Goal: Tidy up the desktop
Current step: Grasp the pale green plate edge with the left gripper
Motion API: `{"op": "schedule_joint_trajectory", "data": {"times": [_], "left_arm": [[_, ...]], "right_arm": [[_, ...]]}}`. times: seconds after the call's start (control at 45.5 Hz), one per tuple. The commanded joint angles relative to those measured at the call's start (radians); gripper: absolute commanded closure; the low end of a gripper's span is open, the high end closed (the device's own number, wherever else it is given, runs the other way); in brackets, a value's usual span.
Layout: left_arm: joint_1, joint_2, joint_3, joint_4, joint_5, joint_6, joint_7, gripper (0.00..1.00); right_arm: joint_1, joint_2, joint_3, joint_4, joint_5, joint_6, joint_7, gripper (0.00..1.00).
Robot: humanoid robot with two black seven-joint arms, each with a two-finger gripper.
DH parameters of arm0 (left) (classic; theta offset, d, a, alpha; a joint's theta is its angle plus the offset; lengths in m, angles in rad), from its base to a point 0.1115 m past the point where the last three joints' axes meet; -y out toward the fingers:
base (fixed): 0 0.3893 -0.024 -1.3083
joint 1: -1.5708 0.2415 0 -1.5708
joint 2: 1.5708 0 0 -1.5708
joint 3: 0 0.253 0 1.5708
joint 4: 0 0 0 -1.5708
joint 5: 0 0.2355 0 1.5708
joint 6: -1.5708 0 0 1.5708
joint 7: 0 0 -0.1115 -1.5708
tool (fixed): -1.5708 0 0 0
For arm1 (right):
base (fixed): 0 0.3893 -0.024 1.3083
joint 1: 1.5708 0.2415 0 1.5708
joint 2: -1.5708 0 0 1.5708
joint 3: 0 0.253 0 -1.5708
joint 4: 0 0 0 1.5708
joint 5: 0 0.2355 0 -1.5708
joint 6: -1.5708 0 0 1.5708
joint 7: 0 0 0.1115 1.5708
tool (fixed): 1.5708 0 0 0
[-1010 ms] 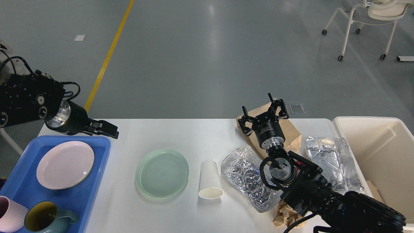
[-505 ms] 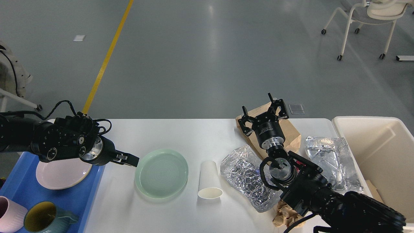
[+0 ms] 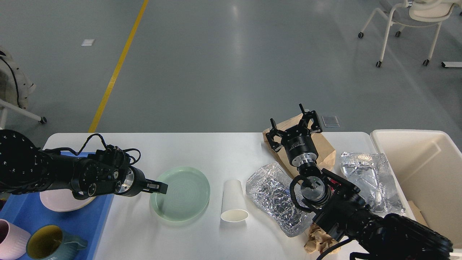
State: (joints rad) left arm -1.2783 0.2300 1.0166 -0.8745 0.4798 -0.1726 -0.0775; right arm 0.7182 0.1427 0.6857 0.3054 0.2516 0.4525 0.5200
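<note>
**Mint-green plate under my left gripper**

Mint-green plate (image 3: 180, 193) sits on the desktop (image 3: 216, 151), left of centre. My left gripper (image 3: 158, 187) is over the plate's left rim, pointing mostly down. Fingers look close together, but seen side-on and dark, so I can't tell if they're parted or whether they touch the rim.

My right gripper (image 3: 293, 124) is at the far edge of the desktop, over the brown paper bag (image 3: 325, 150). Fingers spread wide, nothing between them.

On the desktop:
- white paper cup (image 3: 234, 202) lying on its side just right of the plate, mouth toward me
- crumpled foil bag (image 3: 274, 196) beside the cup, partly under my right arm
- second foil bag (image 3: 371, 177) near the right edge
- crumpled brown paper (image 3: 317, 240) at the near edge, under my right arm

Blue tray (image 3: 97, 220) at the left end holds a pink plate (image 3: 59, 200), pink mug (image 3: 12, 240) and teal mug (image 3: 54, 245); my left arm covers much of the pink plate. Cream bin (image 3: 426, 169) stands at the desktop's right end.
</note>
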Motion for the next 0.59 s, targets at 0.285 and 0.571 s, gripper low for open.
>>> {"op": "schedule_joint_trajectory", "data": {"times": [0.285, 0.571], "left_arm": [[0.024, -0.009, 0.005, 0.037, 0.000, 0.002, 0.018, 0.43], [0.050, -0.034, 0.003, 0.072, 0.000, 0.002, 0.021, 0.49]], "right_arm": [[0.000, 0.000, 0.000, 0.000, 0.000, 0.000, 0.000, 0.00], [0.000, 0.000, 0.000, 0.000, 0.000, 0.000, 0.000, 0.00]]}}
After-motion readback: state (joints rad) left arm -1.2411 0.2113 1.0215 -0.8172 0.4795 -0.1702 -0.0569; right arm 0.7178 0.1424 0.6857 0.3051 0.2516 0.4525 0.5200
